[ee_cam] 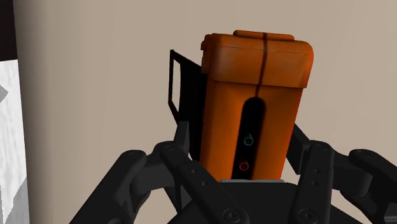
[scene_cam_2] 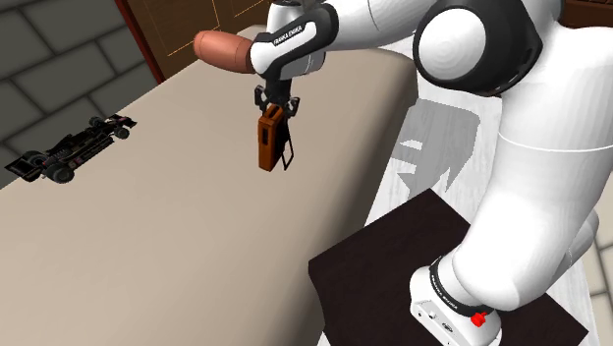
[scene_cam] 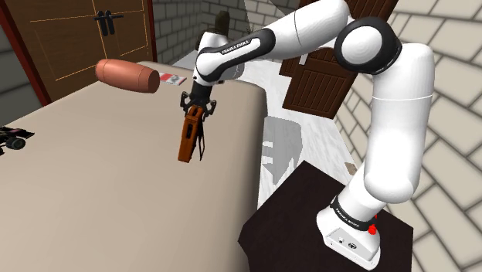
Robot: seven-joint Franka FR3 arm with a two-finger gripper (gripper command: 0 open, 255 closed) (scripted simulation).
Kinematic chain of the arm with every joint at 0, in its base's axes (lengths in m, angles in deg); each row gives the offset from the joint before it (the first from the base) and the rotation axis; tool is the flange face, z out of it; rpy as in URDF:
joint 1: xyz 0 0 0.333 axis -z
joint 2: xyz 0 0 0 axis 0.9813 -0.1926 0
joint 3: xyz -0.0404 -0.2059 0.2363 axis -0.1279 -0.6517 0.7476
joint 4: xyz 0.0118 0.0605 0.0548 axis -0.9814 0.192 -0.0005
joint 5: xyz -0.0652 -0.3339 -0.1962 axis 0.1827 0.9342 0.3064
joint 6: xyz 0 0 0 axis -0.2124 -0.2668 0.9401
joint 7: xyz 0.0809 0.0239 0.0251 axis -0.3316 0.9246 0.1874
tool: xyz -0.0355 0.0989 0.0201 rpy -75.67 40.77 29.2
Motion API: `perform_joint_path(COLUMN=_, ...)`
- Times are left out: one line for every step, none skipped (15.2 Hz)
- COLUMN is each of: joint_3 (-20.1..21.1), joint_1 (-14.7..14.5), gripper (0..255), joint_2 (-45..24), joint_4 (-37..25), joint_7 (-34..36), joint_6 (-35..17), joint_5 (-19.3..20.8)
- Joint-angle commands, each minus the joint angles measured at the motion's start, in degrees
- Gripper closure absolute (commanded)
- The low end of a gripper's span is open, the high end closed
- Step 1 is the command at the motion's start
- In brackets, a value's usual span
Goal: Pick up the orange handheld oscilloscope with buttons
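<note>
Claw [scene_cam: 195,108] [scene_cam_2: 276,110] [ee_cam: 249,173]: clenched on the oscilloscope, black fingers [ee_cam: 181,162] pressing its near end from both sides, pointing down at the table [scene_cam: 93,201] [scene_cam_2: 147,256].
Oscilloscope [scene_cam: 188,137] [scene_cam_2: 266,140] [ee_cam: 254,108]: orange, hangs upright from the claw over the table's mid part, nearer the table edge on the stand's side. Lower end looks clear of the tabletop; gap hard to judge.
Hidden on it: near end covered by the fingers. Button face not made out. Wrist view gives the narrow side w/ a dark slot [ee_cam: 251,137] holding 2 small rings, one teal, one red.
Bracket [scene_cam: 201,143] [scene_cam_2: 287,147] [ee_cam: 181,89]: thin black frame sticking off one side of the oscilloscope; can't tell if strap or prop.
Cylinder [scene_cam: 127,76] [scene_cam_2: 224,49]: reddish-brown, lying on its side at the table's far end; in 2nd ext. view partly behind the arm [scene_cam: 386,116].
Flat item [scene_cam: 171,79]: red and white, on the table just beside the cylinder; too small to name.
Toy car [scene_cam: 14,137] [scene_cam_2: 69,147]: black racer on the table, at the side away from the stand; cut by the shoulder view's edge.
Stand [scene_cam: 301,209] [scene_cam_2: 383,265]: dark box off the table's near corner, partly under the arm base.
Door [scene_cam: 85,39]: brown, behind the table's far end, top cut off.
</note>
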Motion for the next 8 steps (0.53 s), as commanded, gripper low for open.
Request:
perform_joint_path(joint_3=0.04, joint_1=0.02, gripper=255, joint_2=0.86, joint_4=-0.59, joint_7=0.17, joint_6=1.27, joint_5=-0.02)
perform_joint_path(joint_3=0.05, joint_1=0.04, gripper=255, joint_2=1.23, joint_4=-0.85, joint_7=0.24, joint_6=1.89, joint_5=-0.03)
perform_joint_path(joint_3=0.06, joint_1=0.06, gripper=255, joint_2=1.58, joint_4=-1.13, joint_7=0.31, joint_6=2.51, joint_5=-0.03)
perform_joint_path(joint_3=0.07, joint_1=0.08, gripper=255, joint_2=1.92, joint_4=-1.42, joint_7=0.38, joint_6=3.14, joint_5=-0.04)
perform_joint_path(joint_3=0.09, joint_1=0.1, gripper=255, joint_2=2.26, joint_4=-1.73, joint_7=0.45, joint_6=3.77, joint_5=-0.05)
perform_joint_path(joint_3=0.1, joint_1=0.11, gripper=255, joint_2=2.58, joint_4=-2.04, joint_7=0.52, joint_6=4.41, joint_5=-0.05)
perform_joint_path(joint_3=0.1, joint_1=0.12, gripper=255, joint_2=2.64, joint_4=-2.08, joint_7=0.53, joint_6=4.51, joint_5=-0.05)
perform_joint_path(joint_3=0.1, joint_1=0.12, gripper=255, joint_2=2.64, joint_4=-2.09, joint_7=0.53, joint_6=4.51, joint_5=-0.05)
